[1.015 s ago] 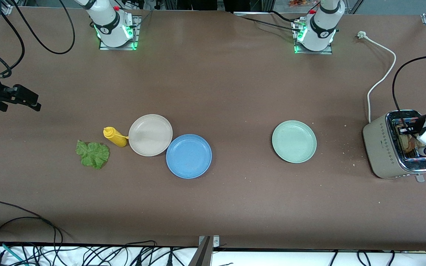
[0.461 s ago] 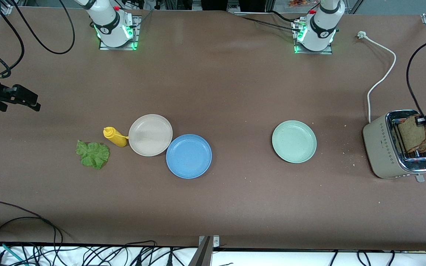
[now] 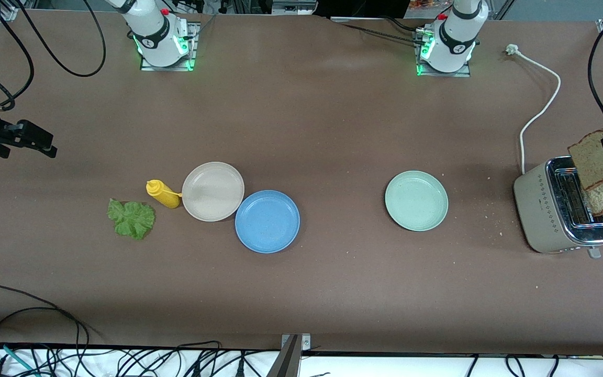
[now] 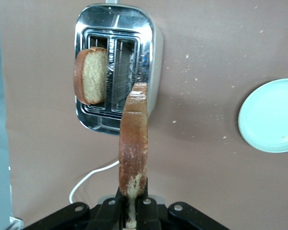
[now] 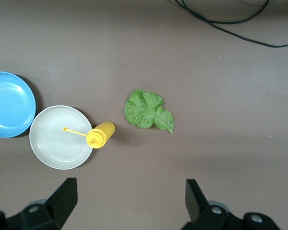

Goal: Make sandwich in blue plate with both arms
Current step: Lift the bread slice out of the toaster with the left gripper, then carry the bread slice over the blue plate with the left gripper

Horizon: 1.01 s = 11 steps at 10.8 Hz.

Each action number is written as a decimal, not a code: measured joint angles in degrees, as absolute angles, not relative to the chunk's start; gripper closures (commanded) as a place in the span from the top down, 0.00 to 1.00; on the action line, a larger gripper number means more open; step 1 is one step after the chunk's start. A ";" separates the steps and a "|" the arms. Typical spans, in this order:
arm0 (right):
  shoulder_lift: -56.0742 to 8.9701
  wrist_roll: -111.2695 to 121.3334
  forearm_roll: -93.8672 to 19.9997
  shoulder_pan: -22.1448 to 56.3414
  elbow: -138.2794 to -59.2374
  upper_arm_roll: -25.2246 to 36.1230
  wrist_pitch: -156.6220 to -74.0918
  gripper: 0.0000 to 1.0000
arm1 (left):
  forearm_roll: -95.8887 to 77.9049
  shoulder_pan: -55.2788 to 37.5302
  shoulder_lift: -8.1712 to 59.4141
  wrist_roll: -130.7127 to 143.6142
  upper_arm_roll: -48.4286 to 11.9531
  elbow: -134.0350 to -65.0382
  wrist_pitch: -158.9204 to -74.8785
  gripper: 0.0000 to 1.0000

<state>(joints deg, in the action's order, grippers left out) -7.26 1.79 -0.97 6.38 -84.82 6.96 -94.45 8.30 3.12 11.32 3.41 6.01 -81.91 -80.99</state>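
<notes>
With the left gripper jaws clenched on a bread slice hanging edge-down over the toaster, we judge the blue plate lies toward three o'clock across the desk, while the right gripper waits, jaws released, near the lettuce.

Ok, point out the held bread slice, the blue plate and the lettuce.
bread slice (image 3: 597,157), front view, middle of its brown face
blue plate (image 3: 267,222), front view, bare centre
lettuce (image 5: 148,110), right wrist view, middle of the leaf
</notes>
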 measured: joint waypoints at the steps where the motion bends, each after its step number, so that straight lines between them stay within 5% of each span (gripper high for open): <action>1: -7.28 1.79 -0.97 6.38 -84.82 6.96 -94.45 1.00 | 8.28 2.89 11.06 9.21 3.38 -81.39 -80.56 0.00; 6: -7.40 1.79 -0.97 6.35 -84.82 6.95 -94.46 1.00 | -5.59 4.07 13.34 38.33 -11.06 -81.51 -82.24 0.00; 11: -7.62 1.79 -0.97 6.09 -84.84 6.97 -94.48 1.00 | -16.67 -2.74 21.70 56.86 -16.67 -82.18 -99.30 0.00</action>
